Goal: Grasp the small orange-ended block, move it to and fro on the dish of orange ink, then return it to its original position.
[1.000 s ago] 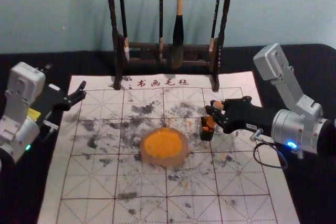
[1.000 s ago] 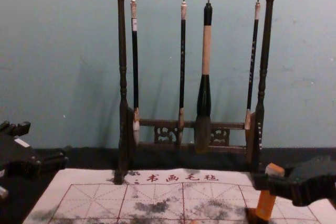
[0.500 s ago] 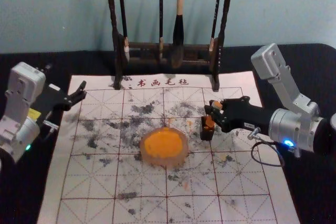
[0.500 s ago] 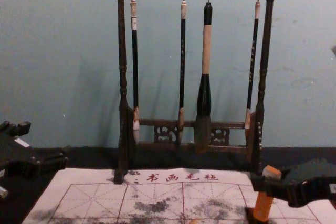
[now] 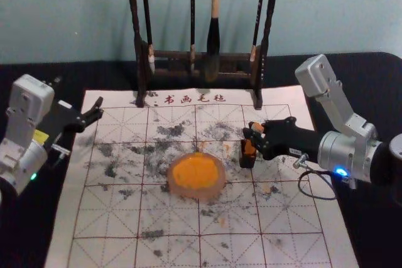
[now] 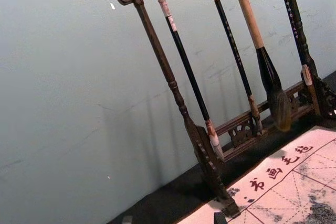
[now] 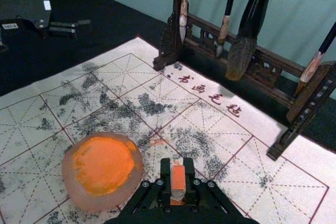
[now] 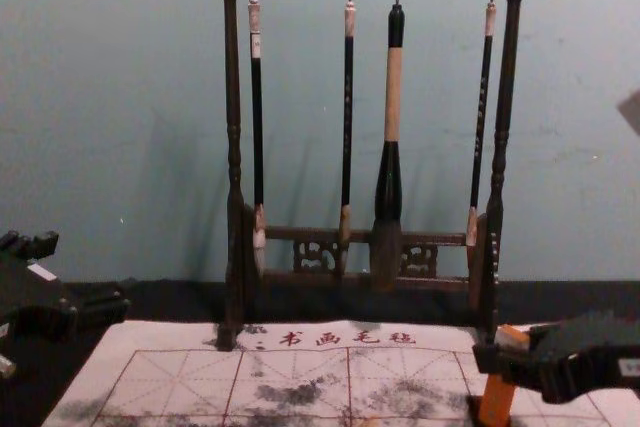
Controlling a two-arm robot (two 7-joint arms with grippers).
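Rack (image 8: 234, 152): dark wood, carved, faint sheen. Big brush (image 8: 393, 97): smooth pale wood grip, glossy black sections, soft hair tip. Sheet (image 5: 113, 218): matt, paper or cloth, cannot tell. Tabletop (image 5: 370, 80): matt black, cloth-like. Dish (image 5: 218, 191): frosted, smooth, plastic or glass unclear. Block (image 8: 497, 399): smooth, flat-faced. Right pincer (image 5: 254, 129): matt black, plastic-looking. Right arm (image 5: 336, 150): smooth silvery metal. Wall (image 5: 326, 10): matt.

Mat (image 5: 107, 218), far edge: 1 line of 4 red Chinese characters (image 5: 195, 99), left to right, reading "书画毛毡". Rightmost hanging brush (image 8: 482, 107), dark handle: 1 column of pale characters, too small to read.
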